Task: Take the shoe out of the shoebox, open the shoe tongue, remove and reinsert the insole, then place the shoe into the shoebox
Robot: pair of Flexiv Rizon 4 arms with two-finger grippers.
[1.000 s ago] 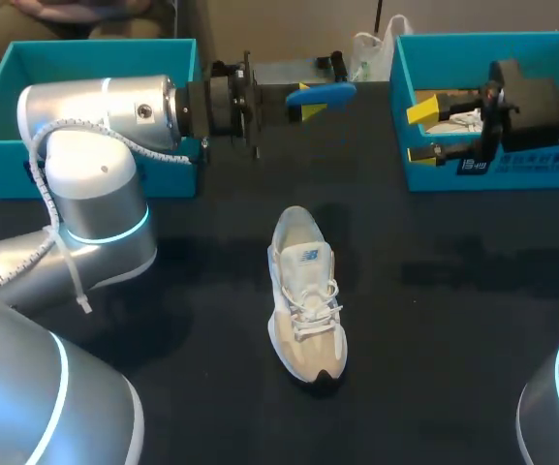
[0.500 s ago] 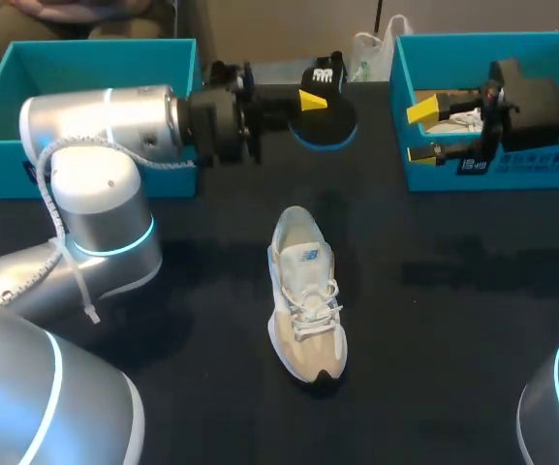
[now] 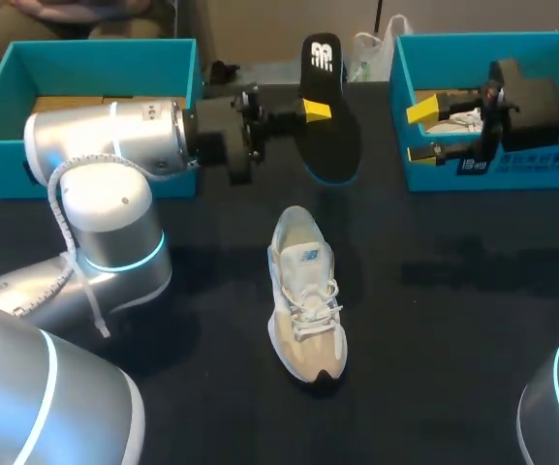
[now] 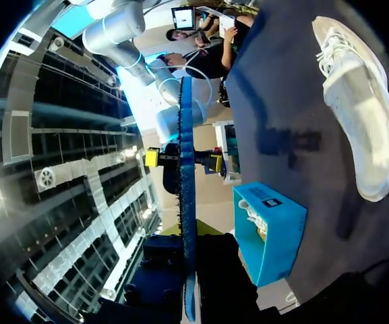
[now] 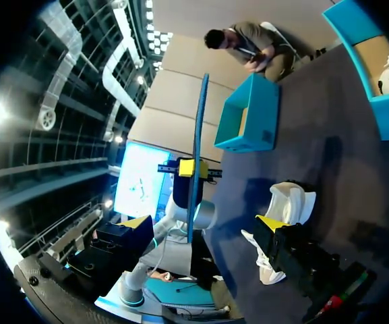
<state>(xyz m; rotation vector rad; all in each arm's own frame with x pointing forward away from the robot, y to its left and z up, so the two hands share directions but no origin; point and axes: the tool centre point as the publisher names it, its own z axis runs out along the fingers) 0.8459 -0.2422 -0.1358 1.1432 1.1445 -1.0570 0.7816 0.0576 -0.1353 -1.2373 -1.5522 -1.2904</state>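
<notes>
The left end effector [image 3: 314,109] pinches the insole [image 3: 331,140], holding it roughly flat over the far edge of the surface [image 3: 453,320]. The shoe [image 3: 305,295] lies mid-surface, well apart. The right end effector [image 3: 420,133] is spread at the right shoebox [image 3: 512,170].

I can read the New Balance logos on the insole [image 3: 328,111] and the shoe [image 3: 306,295], not the small print on the two o'clock shoebox [image 3: 516,167].

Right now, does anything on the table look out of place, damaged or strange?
Nothing looks damaged or spilled. Only the insole is out of its place: the left gripper holds it in the air beyond the sneaker, which stands upright on the table. This fits the task.
</notes>
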